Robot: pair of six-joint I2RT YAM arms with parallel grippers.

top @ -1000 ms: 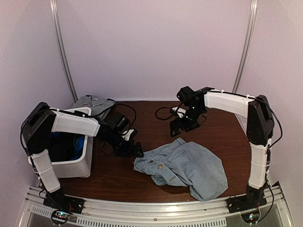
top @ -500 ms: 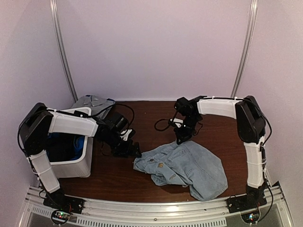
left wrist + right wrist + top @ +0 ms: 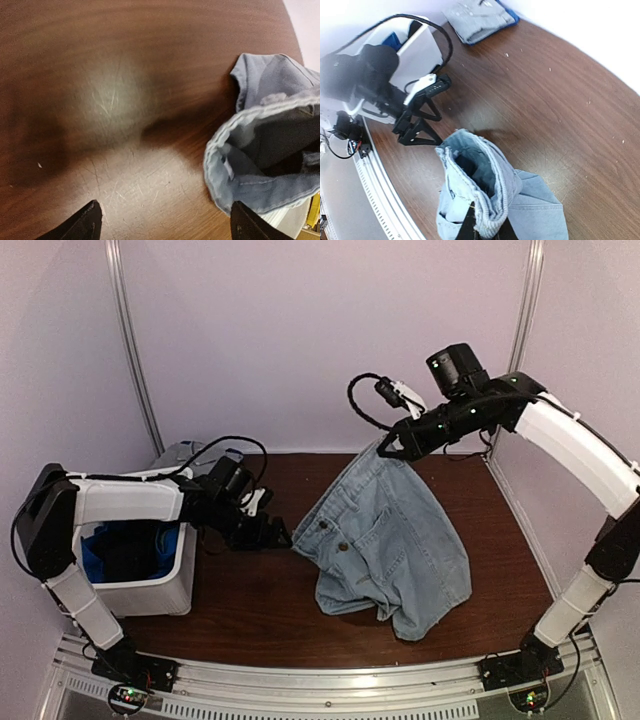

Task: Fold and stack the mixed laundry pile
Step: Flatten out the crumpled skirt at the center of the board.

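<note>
Top view: booth with pale lilac walls and a dark wood desk. The right tool is raised over the far half of the desk, clenched on one end of the waistband of the denim shorts. The shorts hang slanting from that pinch, and the leg hems rest on the desk near the front edge. The fabric is faded light blue, creased and twisted, with one pocket and the seams showing. The left tool sits low, just beside the free end of the waistband, released and empty. The white bin at left holds royal-blue fabric and a black cloth. A grey-blue piece lies behind the bin.

Left wrist view: fingertips stand wide apart with bare desk between them. The pale waistband edge lies to the right, near one tip but not inside the gap.

Right wrist view: own fingers are mostly hidden under a thick bunched roll of waistband. The grasp appears to take several layers.

Judgement: the step in hand is spreading the shorts before folding. The left tool should close on the free waistband corner alone. Both tools should then draw the band level and taut and lay the shorts flat. The bunched pinch may slip under tension
</note>
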